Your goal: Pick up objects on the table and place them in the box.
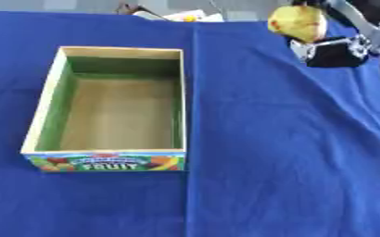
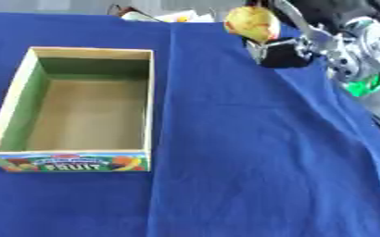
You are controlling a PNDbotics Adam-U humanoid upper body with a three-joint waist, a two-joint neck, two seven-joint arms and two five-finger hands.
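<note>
Right hand: the robot's black right hand [image 2: 281, 52] came in from the upper right, its fingers curled about the lower part of a yellow fruit, held up over the far right of the table.
Left hand: not seen in either view.
Fruit: the yellow pear-like fruit [image 1: 297, 21], flushed with a little red, sat atop the hand, most of its body showing above the fingers, well apart from the box.
Handling: it looked light, rigid and smooth-skinned, probably a toy; a rounded thing of that kind could slip or roll, so a hold around its broad middle seemed the safer one.
Box: the wooden box [image 1: 44, 107], green on its inner walls and marked "FRUIT" on the near end, stood open on the left of the table.
Contents: nothing lay inside; its bare floor showed throughout.
Table: a blue cloth [image 1: 290, 152] covered it, creased down the middle.
</note>
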